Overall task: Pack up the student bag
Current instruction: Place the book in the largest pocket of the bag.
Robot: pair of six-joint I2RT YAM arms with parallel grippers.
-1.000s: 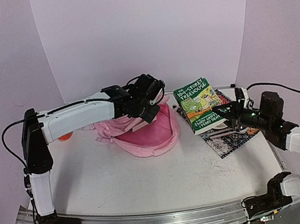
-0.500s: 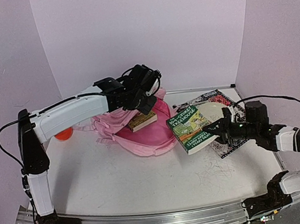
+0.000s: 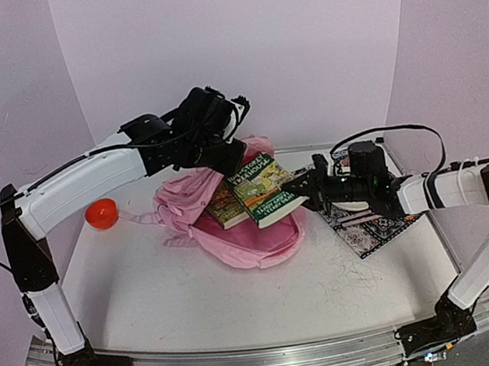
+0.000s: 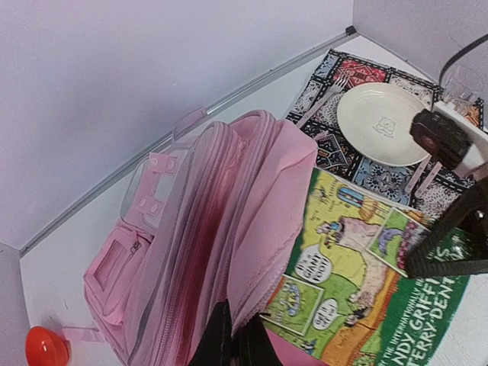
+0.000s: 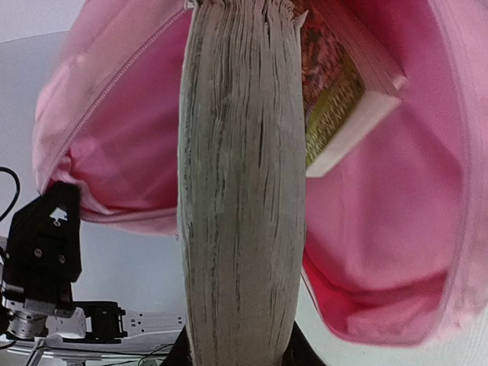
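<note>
The pink student bag (image 3: 250,241) lies in the middle of the table with its mouth facing right. My left gripper (image 3: 239,155) is shut on the upper edge of the bag's opening (image 4: 267,229) and holds it lifted; in the left wrist view its tips (image 4: 235,337) pinch the pink fabric. My right gripper (image 3: 305,190) is shut on a green illustrated book (image 3: 263,189), whose far end is at the bag's mouth. The right wrist view shows the book's page edge (image 5: 240,191) pointing into the pink interior (image 5: 381,229). Another book (image 3: 224,209) lies inside (image 5: 343,99).
A patterned mat (image 3: 378,224) lies at the right with a white plate (image 4: 385,122) and a fork (image 4: 329,95) on it. An orange-red round thing (image 3: 102,214) sits left of the bag. Walls stand close behind and at both sides.
My right arm has carried the green book leftwards from the mat to the bag's mouth. My left gripper has risen, lifting the bag's upper edge and uncovering the book inside.
</note>
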